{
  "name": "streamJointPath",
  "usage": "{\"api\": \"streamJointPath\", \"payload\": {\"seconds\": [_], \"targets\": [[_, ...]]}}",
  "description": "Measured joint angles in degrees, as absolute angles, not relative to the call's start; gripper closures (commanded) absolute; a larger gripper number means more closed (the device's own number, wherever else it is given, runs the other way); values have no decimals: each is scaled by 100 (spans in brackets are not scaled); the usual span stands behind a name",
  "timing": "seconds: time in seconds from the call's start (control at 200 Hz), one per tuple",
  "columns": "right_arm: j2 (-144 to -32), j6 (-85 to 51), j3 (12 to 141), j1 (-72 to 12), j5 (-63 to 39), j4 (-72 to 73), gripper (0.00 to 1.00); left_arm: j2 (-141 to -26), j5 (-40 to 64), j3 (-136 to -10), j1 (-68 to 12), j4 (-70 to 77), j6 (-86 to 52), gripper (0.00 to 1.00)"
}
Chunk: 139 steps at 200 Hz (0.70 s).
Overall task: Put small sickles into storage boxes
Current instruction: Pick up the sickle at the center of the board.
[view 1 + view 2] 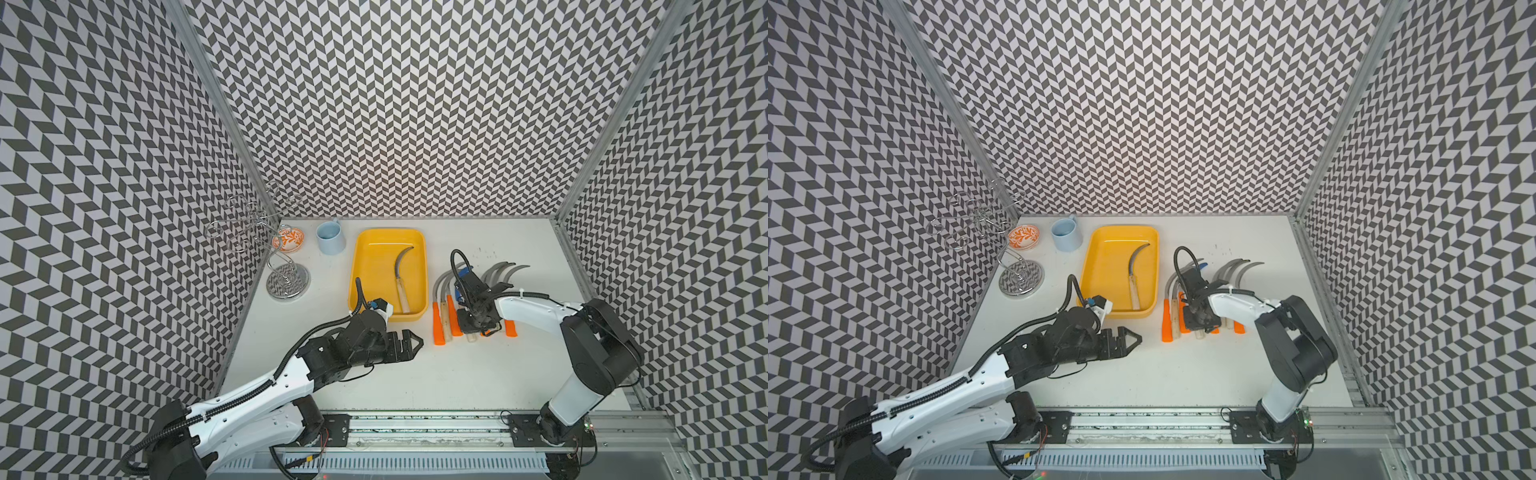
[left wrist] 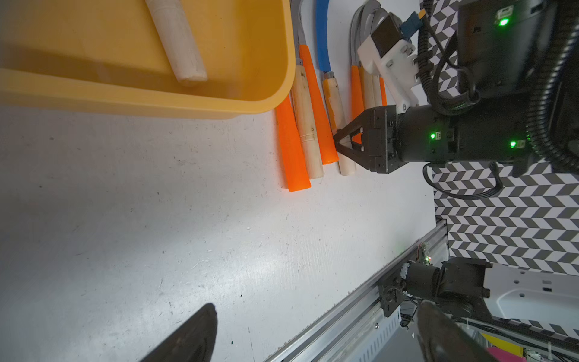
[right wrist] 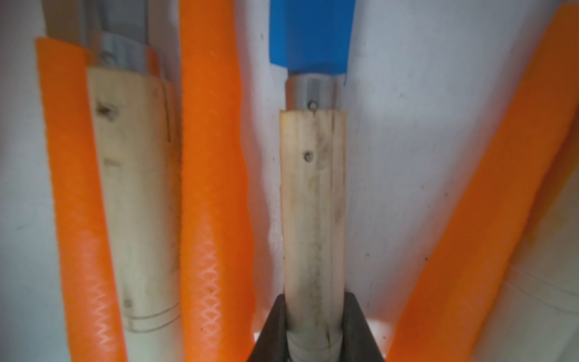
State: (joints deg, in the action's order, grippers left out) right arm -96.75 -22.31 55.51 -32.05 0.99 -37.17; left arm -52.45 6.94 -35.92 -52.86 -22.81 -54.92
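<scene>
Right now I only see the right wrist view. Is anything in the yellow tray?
Observer: One wood-handled sickle lies in the yellow tray, along the side nearest your row of sickles.
Operator: Which way is the tray from the blue-bladed sickle in my right tool?
Observer: To the robot's left, close beside the row.
Operator: Anything in the way?
Observer: The left tool, open, hangs by the tray's near corner. I'd lift before crossing.
</scene>
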Motion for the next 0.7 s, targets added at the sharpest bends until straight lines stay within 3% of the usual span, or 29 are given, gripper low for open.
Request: {"api": "streamJointPath", "payload": {"seconds": [0.245,0.696], "targets": [[-9675,-2228,5669,-3122,104,-3907,100,-5203,617,-3697,-5286,-2397,-5450,0],[-9456,-2235,6930,-2980,54,-4720,100,-5472,480,-4626,-5004,-2884,-4866,0]]}}
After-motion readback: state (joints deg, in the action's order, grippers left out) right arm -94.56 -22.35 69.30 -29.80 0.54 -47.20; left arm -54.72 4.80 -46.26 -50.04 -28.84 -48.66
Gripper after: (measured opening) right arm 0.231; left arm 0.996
